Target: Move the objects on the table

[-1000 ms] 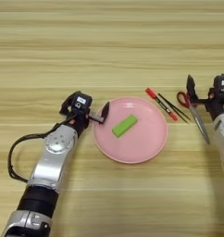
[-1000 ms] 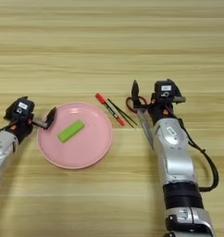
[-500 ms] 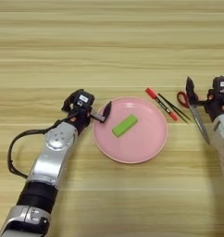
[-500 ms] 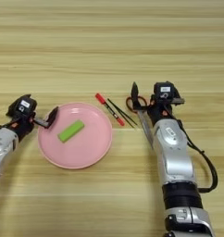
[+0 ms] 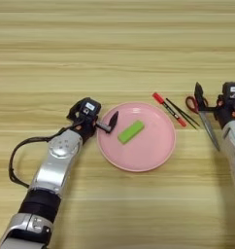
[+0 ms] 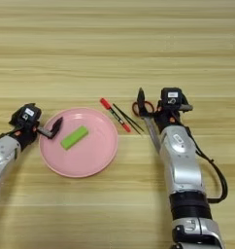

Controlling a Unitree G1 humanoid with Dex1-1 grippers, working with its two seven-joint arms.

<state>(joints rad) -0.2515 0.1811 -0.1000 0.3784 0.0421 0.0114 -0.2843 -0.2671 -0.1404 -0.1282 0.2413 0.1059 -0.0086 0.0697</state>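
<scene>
1. The round pink plate (image 5: 137, 142) lies near the middle of the wooden worktop (image 5: 114, 48), and the small green rectangular block (image 5: 130, 132) lies slantwise on it, a little left of the plate's centre.
2. Just beyond the plate's upper right rim lies the red marker (image 5: 169, 109), running diagonally, with a thin black stick (image 5: 182, 113) close alongside it on the right.
3. The red-handled scissors (image 6: 144, 114) lie right of the stick, handles away from the robot and blades pointing toward it.
4. The left gripper (image 5: 109, 124) hovers at the plate's left rim, one dark finger reaching over the edge toward the block. Its fingers are spread.
5. The right gripper (image 6: 142, 99) sits beside the scissors, a black finger pointing away from the robot next to the red handles; its fingers are spread and pinch nothing.
</scene>
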